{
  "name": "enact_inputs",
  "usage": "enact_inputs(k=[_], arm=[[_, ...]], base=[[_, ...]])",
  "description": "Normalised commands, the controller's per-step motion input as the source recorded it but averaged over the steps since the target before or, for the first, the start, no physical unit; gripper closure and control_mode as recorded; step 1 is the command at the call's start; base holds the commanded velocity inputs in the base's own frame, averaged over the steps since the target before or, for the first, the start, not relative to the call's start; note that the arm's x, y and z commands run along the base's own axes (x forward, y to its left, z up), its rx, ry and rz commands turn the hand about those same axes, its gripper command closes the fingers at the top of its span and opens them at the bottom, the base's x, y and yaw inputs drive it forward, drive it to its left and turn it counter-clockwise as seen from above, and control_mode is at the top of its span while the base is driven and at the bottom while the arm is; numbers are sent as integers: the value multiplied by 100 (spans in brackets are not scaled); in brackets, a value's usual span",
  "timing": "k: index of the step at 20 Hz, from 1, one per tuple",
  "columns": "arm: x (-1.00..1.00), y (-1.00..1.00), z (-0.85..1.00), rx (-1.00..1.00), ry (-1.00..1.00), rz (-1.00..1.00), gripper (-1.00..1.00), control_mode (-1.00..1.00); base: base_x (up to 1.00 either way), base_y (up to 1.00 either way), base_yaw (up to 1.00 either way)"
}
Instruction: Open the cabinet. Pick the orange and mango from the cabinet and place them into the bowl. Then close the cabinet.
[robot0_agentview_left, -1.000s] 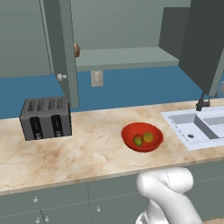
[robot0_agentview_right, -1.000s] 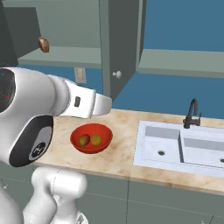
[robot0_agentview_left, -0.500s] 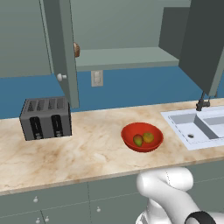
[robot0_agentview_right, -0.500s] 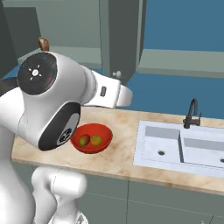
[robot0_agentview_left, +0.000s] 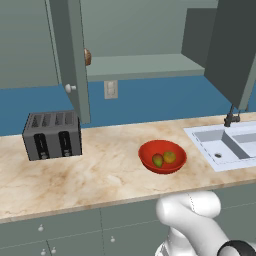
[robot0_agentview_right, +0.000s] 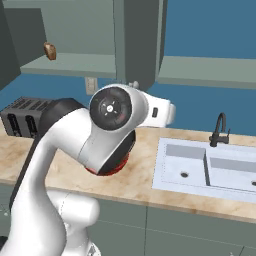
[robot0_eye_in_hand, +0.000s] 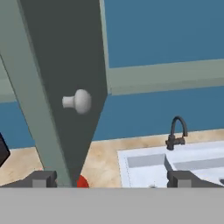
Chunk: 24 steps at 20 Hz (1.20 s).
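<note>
Your cabinet (robot0_agentview_left: 150, 45) stands with both doors swung open above the marbled surface (robot0_agentview_left: 100, 175). The red bowl (robot0_agentview_left: 150, 155) rests there, holding the mango (robot0_agentview_left: 158, 160) beside the orange (robot0_agentview_left: 169, 157). Your jaws (robot0_eye_in_hand: 111, 179) are spread wide, empty, facing a door knob (robot0_eye_in_hand: 78, 101).

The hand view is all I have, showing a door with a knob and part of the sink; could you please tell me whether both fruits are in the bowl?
Observer: Yes, the mango and orange lie together in the red bowl.
Operator: Thank you. Is anything left on the cabinet shelf?
Observer: A brownish round item sits on the shelf behind the left door.
Operator: And the right door?
Observer: The right door stands open too.
</note>
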Motion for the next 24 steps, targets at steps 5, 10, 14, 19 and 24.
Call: enact_inputs(k=[5,10,14,19,24], arm=[[91,-22,-13,5,-9,7,-100,-100],[100,-1,-13,9,-6,9,-100,-100],[100,40,-20,8,-12,4,-100,-100],[100,86,-29,3,-12,0,-100,-100],[100,100,-39,0,-12,0,-100,-100]], base=[[0,0,0],[0,0,0],[0,0,0],[0,0,0],[0,0,0]])
